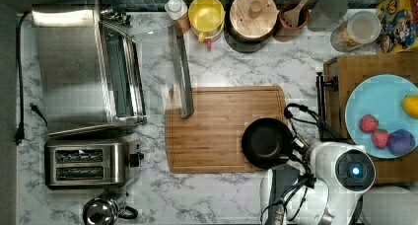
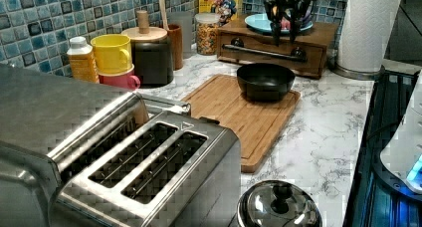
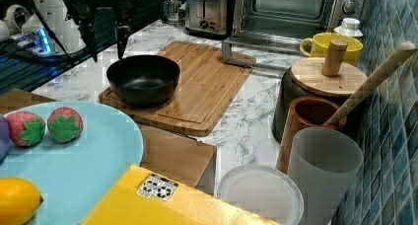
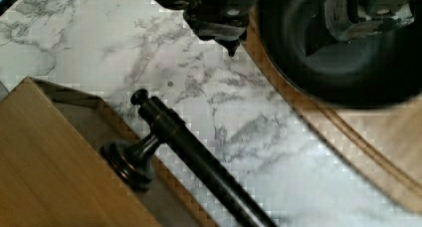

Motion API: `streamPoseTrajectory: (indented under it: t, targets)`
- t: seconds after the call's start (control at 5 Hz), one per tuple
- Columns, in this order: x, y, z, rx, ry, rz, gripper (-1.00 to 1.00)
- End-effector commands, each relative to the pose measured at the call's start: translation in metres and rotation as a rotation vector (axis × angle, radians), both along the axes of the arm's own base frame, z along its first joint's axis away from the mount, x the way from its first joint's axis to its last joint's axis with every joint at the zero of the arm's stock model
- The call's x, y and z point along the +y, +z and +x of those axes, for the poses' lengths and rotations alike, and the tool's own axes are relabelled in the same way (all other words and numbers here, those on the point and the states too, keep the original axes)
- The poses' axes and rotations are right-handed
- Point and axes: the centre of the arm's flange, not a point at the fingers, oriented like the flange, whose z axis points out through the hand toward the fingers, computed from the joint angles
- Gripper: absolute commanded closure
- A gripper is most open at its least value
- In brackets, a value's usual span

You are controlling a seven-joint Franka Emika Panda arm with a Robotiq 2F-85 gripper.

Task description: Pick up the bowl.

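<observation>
Two dark fingers of the gripper point(image 3: 105, 45) are hanging spread apart above the counter, holding nothing. In the right view, one fingertip is sitting high over the rim of the bowl point(image 3: 143, 79) and the other is off to the side over the marble, so the bowl is lying below the gripper and partly beyond it. In the wrist view the bowl point(image 4: 348, 57) is showing under one finger point(image 4: 366, 15) while the other finger point(image 4: 219, 23) is hanging over bare counter point(image 4: 149, 48). The bowl is resting upright on a corner of the wooden cutting board point(image 3: 197, 87), untouched. In the left view the gripper point(image 2: 283, 35) is hovering behind and above the bowl point(image 2: 265, 80), in front of the blue plate point(image 2: 261, 22) on the wooden drawer box point(image 2: 278, 45).
</observation>
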Motion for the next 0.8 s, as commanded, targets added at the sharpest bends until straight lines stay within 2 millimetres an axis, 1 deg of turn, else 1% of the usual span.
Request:
streamPoseTrajectory:
  t: [0.2,0.4,0.6,0.8]
  targets:
    - [0.012,-0.034,-0.025,0.014,0.148,0.042,0.0]
    - [0.016,-0.044,-0.03,-0.081,0.092,0.012,0.0]
    - [0.016,-0.052,-0.031,-0.112,0.03,0.027,0.0]
    - [0.012,-0.061,-0.024,-0.035,0.017,0.074,0.0]
